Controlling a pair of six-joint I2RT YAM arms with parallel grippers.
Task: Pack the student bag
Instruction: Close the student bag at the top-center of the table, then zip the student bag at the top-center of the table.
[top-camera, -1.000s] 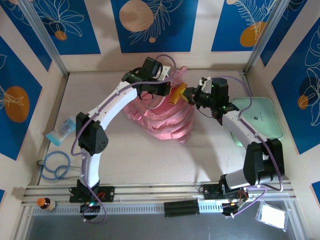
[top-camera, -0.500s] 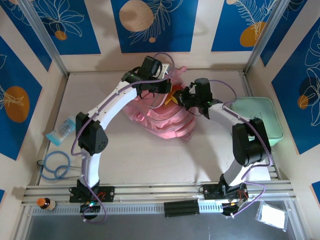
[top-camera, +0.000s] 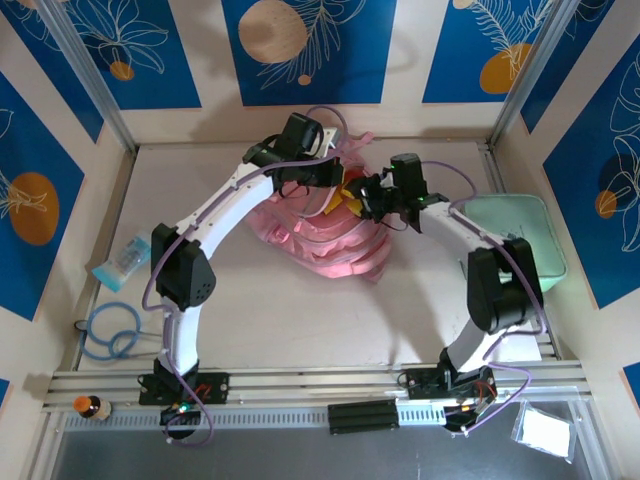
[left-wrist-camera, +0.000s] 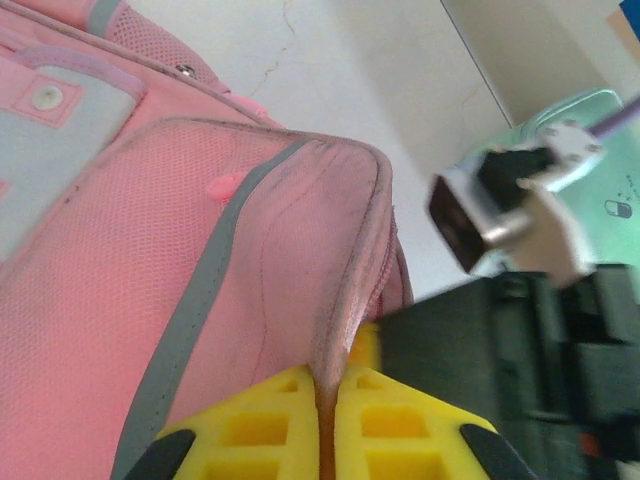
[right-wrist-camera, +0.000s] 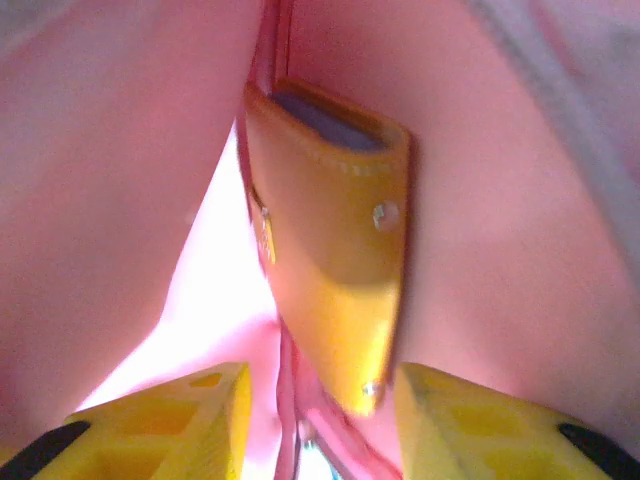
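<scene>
Partly inside left gripper (left-wrist-camera: 325, 415): student bag (left-wrist-camera: 150, 260)

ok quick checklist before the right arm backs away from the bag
1. Left gripper pinching the bag rim: ok.
2. Right gripper jaws apart: ok.
3. Pouch in the bag mouth, pink fabric on both sides: ok.
4. Pouch free of the right gripper: cannot tell, its tip sits between the jaws.
5. Pouch fully down in the bag: cannot tell, its far end is hidden.
</scene>
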